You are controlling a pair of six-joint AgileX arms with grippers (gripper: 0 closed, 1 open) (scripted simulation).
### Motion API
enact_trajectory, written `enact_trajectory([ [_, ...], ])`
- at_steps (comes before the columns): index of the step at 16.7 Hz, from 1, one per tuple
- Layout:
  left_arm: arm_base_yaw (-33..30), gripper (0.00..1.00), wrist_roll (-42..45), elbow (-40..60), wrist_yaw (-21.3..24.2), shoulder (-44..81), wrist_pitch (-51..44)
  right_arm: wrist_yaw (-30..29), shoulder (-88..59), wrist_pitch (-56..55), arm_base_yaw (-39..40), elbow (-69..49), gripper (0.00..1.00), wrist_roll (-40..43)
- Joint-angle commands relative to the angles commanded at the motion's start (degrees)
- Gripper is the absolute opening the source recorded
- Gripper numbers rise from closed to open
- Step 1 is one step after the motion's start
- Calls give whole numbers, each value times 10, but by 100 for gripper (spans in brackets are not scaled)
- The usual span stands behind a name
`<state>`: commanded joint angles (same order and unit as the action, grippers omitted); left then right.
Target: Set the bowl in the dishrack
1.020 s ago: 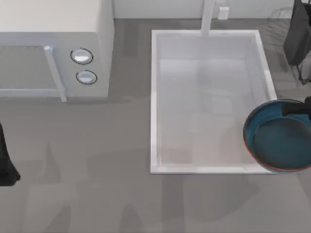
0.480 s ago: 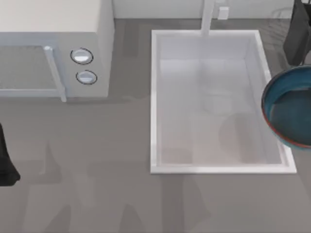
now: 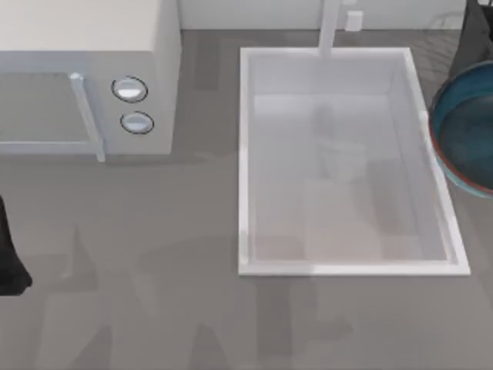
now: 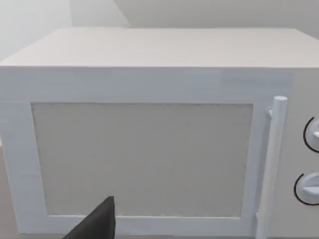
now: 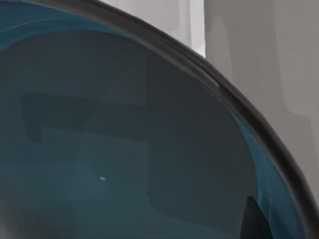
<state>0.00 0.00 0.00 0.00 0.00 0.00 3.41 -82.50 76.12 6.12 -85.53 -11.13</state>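
Right pincer: at the far right edge of the top view; whether it is spread or pinching cannot be told; one dark fingertip lies over the bowl's inside in the right wrist view
Bowl: at the right edge of the top view, overlapping the sink's right rim, teal inside facing up, reddish-brown rim showing, partly cut off by the frame
Dishrack: faint thin wires at the far right corner, just beyond the bowl
Sink: white rectangular basin, middle-right of the surface
Faucet: white, at the sink's far rim
Microwave: white, far left, two round knobs
Left pincer: parked at the left edge; its opening cannot be told
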Motion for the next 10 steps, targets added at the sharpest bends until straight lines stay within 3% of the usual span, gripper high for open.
enact_trajectory([
  [10,0,100,0,0,0,0,0,215,158,-486,-290,138,0,70],
])
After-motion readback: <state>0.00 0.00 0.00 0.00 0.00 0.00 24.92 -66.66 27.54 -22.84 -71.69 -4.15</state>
